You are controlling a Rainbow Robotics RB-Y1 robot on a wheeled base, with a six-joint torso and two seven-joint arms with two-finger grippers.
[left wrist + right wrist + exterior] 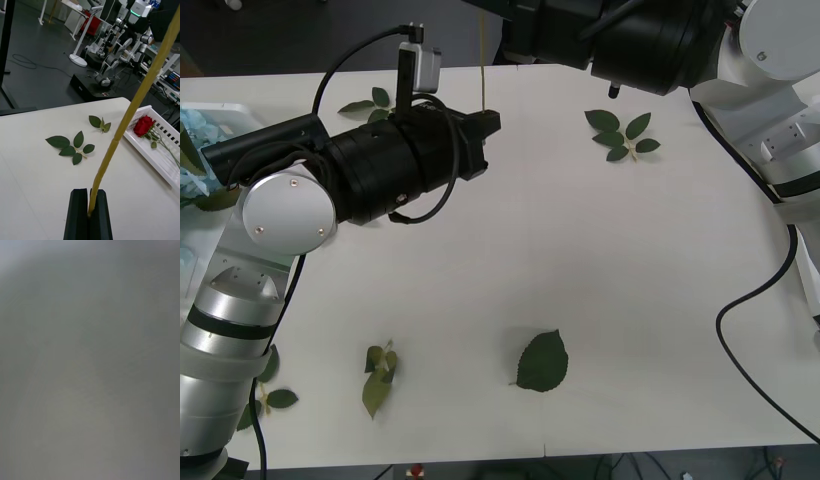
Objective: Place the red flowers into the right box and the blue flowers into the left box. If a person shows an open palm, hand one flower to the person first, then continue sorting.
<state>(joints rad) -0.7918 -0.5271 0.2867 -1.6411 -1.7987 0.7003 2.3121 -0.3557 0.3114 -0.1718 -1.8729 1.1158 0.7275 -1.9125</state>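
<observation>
My left gripper [492, 124] reaches over the middle of the table's far half, its black fingers [79, 213] shut on the lower end of a thin yellowish flower stem [127, 120]. The stem [482, 80] rises upright toward my right arm [650, 40] at the table's far edge; its flower head is out of view. A red flower [143, 125] lies in the right box [150, 154], a white slotted tray. Pale blue flowers [194, 128] rest in the left box [225, 108] at the far left. The right wrist view is a grey blur.
Loose green leaf sprigs lie on the white table: one at the back right [620, 135], one behind my left arm [370, 103], a single leaf [542, 362] and a small sprig [378, 375] near the front edge. A black cable [740, 350] loops at the right.
</observation>
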